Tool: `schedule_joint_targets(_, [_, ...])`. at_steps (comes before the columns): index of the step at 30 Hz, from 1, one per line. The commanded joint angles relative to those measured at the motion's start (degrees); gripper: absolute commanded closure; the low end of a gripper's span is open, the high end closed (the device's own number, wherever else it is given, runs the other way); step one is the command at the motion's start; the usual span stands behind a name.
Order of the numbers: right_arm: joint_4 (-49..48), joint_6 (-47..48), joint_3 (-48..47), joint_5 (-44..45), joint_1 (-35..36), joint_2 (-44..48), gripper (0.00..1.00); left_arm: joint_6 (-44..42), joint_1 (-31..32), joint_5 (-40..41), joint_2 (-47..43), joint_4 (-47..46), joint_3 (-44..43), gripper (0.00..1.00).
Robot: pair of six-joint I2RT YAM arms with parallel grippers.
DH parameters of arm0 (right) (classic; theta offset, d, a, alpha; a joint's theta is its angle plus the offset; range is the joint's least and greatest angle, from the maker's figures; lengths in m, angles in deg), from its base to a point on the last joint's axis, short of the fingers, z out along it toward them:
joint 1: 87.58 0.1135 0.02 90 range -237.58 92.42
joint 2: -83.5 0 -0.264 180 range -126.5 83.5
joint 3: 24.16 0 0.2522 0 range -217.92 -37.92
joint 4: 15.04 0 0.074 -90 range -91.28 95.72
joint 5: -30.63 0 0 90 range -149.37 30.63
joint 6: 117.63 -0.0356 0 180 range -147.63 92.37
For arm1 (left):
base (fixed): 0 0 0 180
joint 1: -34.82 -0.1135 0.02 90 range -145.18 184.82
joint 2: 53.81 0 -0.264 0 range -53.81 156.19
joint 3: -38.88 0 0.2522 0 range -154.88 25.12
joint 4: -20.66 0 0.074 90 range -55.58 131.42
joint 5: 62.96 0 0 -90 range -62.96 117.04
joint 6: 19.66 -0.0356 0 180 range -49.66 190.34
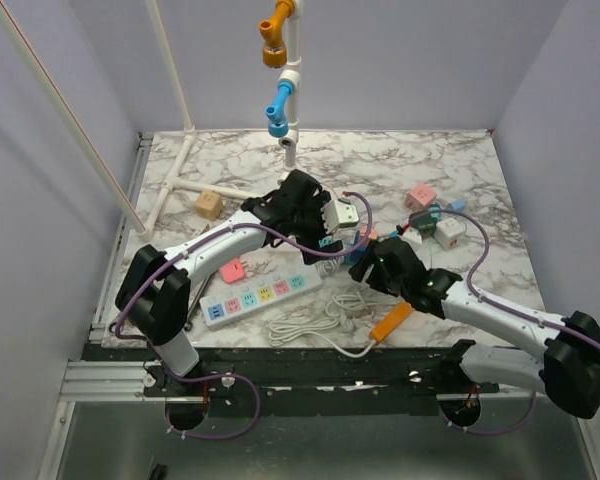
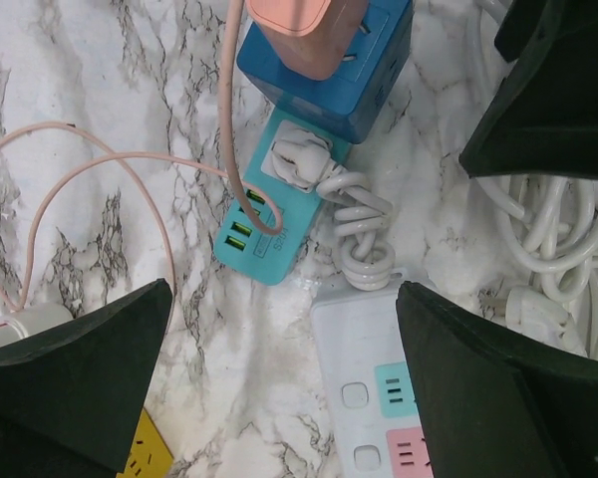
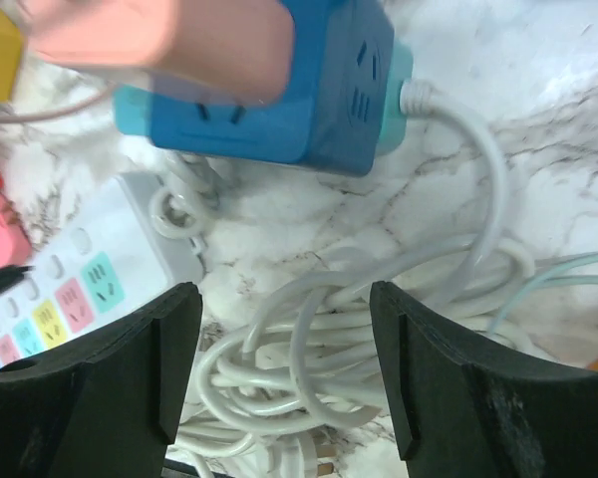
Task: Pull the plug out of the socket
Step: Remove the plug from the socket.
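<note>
Seen from above: finds the long white power strip [image 1: 263, 292] flat on the marble tabletop [image 1: 500, 170], toward 7 o'clock of the middle, slanted, with pastel outlets facing up. Meets a loose coil of white cord [image 1: 320, 322] just at 5 o'clock of the strip, and an orange piece [image 1: 392, 322] at 3 o'clock of that coil. Places both wrists close together near the centre, at 1 to 3 o'clock of the strip. Looks down past the left claw [image 2: 284, 287], spread wide and holding nothing, onto a blue cube socket [image 2: 359, 80] at 12 o'clock carrying a pink plug [image 2: 294, 25]. Also takes in a teal adapter [image 2: 264, 234] touching the cube's 6 o'clock side with a white plug [image 2: 297, 159] in it, and the strip's end at 5 o'clock, hard by the finger [image 2: 498, 388] on that side. Looks past the right claw [image 3: 284, 289], likewise wide and empty, onto the same cube at 12 o'clock, the strip at 8 o'clock, and the coil at 6 o'clock between the fingers.
</note>
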Motion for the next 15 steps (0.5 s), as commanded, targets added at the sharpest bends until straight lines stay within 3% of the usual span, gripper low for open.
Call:
schedule_joint_targets(1, [10.91, 3.42, -6.92, 8.28, 0.24, 5.34, 0.26, 1.65, -0.51, -1.33, -1.53, 0.62, -0.02, 0.02])
schedule_joint_targets(6, [16.88, 6.06, -14.02, 14.60, 0.22, 3.52, 0.27, 1.33, -0.52, -1.33, -4.06, 3.84, -0.25, 0.02])
schedule_joint_targets(12, [19.78, 6.58, -19.16, 15.96, 0.23, -3.61, 0.05, 0.26, -0.69, 0.84, -8.05, 6.30, 0.51, 0.02])
schedule_joint_targets(15, [19.25, 7.10, -20.32, 16.55, 0.15, -6.63, 0.01, 0.20, -1.23, 0.99, -10.16, 7.96, 0.48, 0.01])
